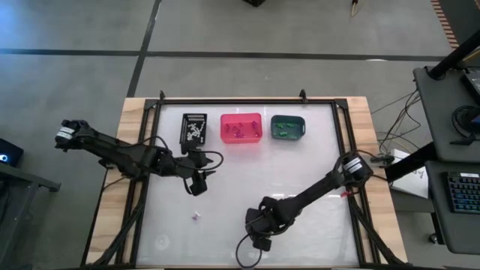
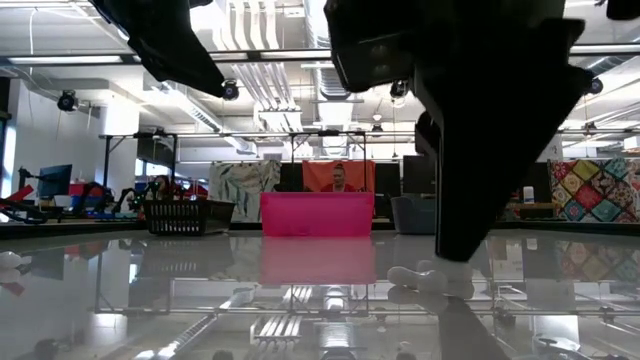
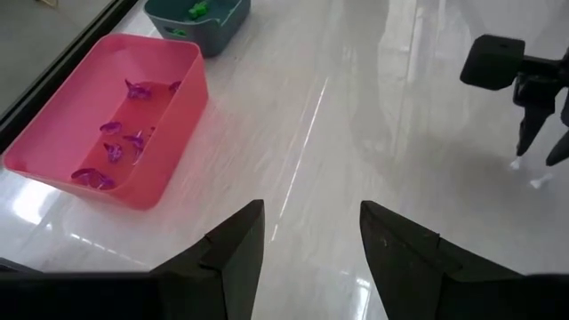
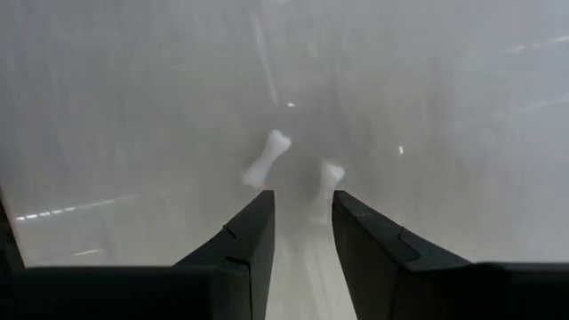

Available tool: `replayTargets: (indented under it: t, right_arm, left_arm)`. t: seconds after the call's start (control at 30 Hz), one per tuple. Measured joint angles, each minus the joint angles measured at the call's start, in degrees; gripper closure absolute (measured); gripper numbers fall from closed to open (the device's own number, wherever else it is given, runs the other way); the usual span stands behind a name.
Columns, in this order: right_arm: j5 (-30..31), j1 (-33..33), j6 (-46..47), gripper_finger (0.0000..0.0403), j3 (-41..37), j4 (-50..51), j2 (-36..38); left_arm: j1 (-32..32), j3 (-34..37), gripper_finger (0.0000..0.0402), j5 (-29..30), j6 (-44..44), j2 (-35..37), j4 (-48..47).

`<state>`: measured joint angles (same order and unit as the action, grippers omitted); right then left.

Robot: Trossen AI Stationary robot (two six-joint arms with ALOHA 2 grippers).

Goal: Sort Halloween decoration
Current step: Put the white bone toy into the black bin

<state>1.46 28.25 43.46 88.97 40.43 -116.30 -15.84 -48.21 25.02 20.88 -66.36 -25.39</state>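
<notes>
Two tiny white bone-shaped trinkets lie on the glossy white table. One trinket (image 4: 267,157) lies just past my right gripper's (image 4: 302,203) open fingers. The other (image 4: 327,180) lies at the mouth of the gap between them. The gripper (image 1: 259,229) points steeply down near the table's front middle. In the low view a white trinket (image 2: 430,278) shows under its dark finger. My left gripper (image 3: 311,213) is open with nothing in it and hangs over the table's left middle (image 1: 198,185). A third small trinket (image 1: 196,216) lies alone nearer the front. My right gripper stands with its open fingers on either side of one end of the nearer white trinket (image 4: 325,188), coming from above. I cannot tell whether a finger touches it. The trinket lies flat on the table.
Along the far edge stand a black bin (image 1: 193,127), a pink bin (image 3: 107,133) holding several purple trinkets, and a teal bin (image 3: 200,22) with green ones. A black frame (image 1: 247,100) borders the white table. People and workbenches show in the room beyond.
</notes>
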Motion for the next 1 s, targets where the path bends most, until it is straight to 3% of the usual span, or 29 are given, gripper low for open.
replayTargets:
  t: [0.33, 1.0]
  right_arm:
    - [0.0, -0.1, 0.0, 0.031, -0.1, -1.6, -1.5]
    - [-0.2, -2.5, -3.7, 0.0391, -1.4, -2.4, -1.5]
  left_arm:
    - [0.0, 0.0, 0.0232, 0.0, 0.0, 0.0, 0.0]
    - [0.0, 0.0, 0.0232, 0.1, 0.0, 0.0, 0.2]
